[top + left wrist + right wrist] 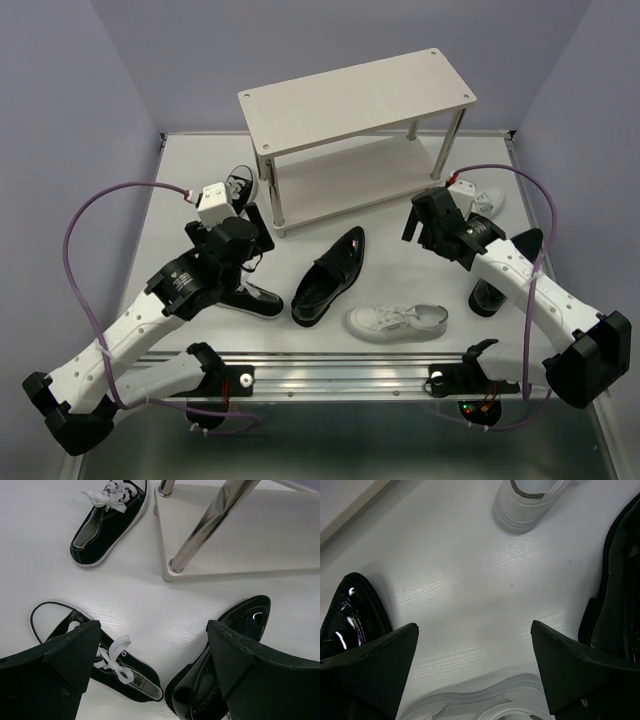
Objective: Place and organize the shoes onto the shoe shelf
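**A:** Where are the shoes sitting?

**B:** All six are lying on the worktop (pixel 180 170). None is resting on the shoe shelf (pixel 355 95), which is standing at the far side. A glossy loafer (pixel 330 275) is lying mid-worktop, its toe pointing toward the shelf, with a white sneaker (pixel 398 320) just beside it on the near side. A black canvas sneaker (pixel 238 185) is sitting by the shelf's left legs, and the second canvas sneaker (pixel 127 672) is lying under the left arm.

**A:** And the other two?

**B:** The second white sneaker (pixel 487 200) is peeking out behind the right arm. The second loafer (pixel 487 298) is lying partly hidden beneath that arm.

**A:** What are the arms doing?

**B:** Both are hovering and carrying nothing. The left gripper (pixel 153 630) is hanging with its fingers spread above the gap between the canvas sneaker and the loafer. The right gripper (pixel 474 627) is holding its fingers spread over bare worktop.

**A:** Which step, then?

**B:** I'm judging that the first pick is being lined up. The next move is calling for one set of fingers to lower around a shoe's side wall, close firmly, and lift it clear of the shelf's legs.
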`<state>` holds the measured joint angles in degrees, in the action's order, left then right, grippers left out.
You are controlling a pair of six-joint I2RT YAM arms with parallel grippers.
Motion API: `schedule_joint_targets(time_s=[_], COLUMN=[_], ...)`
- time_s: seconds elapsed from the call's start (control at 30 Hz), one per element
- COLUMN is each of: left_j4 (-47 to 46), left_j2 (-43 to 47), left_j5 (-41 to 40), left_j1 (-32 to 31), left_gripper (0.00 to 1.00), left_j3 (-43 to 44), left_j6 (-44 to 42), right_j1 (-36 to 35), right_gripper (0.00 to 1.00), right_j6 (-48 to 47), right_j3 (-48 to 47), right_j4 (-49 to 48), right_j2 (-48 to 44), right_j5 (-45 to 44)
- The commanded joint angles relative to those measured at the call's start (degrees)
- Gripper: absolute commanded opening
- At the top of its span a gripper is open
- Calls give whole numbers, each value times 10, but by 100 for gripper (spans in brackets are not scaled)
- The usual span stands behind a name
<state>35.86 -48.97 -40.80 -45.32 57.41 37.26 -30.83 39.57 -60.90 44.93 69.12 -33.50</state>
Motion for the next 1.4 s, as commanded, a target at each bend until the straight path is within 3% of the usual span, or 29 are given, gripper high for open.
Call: schedule_joint_targets(time_s=[0.0, 0.37, 0.43, 0.57, 0.73, 0.87, 1.07, 1.27, 1.37], left_j4=[-16, 4, 10, 19, 21, 26, 26, 21, 25], left_j2=[-16, -31, -31, -26, -16, -7, 7, 21, 22], left_j5=[-10, -10, -8, -7, -5, -5, 4, 5, 3], left_j1=[-1, 9, 11, 15, 18, 18, 18, 18, 18], left_gripper=[99, 99, 99, 99, 99, 99, 99, 99, 99], left_j3=[23, 41, 47, 54, 56, 60, 56, 52, 54], left_j6=[-12, -20, -19, -16, -18, -17, -17, -14, -15], right_j1=[0, 5, 42, 196, 252, 333, 357, 369, 369], right_gripper=[100, 100, 100, 100, 100, 100, 98, 87, 86], right_j6=[19, 9, -7, -51, -68, -31, 1, 11, 19], right_j3=[0, 9, 3, 2, -27, -29, -33, -35, -35], right_j4=[-19, -27, -28, -70, -86, -125, -165, -190, -196], right_j2=[7, 17, 16, 11, 52, 80, 119, 158, 177], right_j5=[-27, -19, -14, 124, 152, 231, 223, 222, 211])
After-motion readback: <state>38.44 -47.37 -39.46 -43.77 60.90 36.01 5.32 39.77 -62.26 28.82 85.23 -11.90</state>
